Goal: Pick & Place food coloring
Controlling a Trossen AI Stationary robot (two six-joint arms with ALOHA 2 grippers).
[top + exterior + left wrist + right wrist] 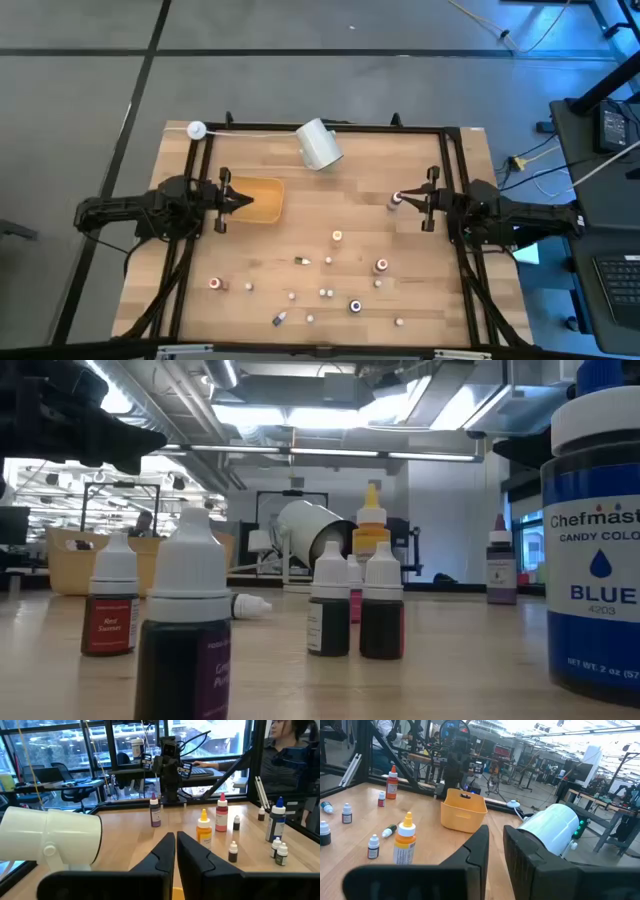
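Blue bottle (598, 550) (edge-cropped)

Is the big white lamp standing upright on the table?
Yes, in the high view the white lamp stands near the table's far edge, and the low view shows it standing too, its head tilted.

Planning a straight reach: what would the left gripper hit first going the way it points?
The left gripper would probably first meet the small bottle by the right gripper; the table between looks free. Heights are unclear, so it might pass above it.
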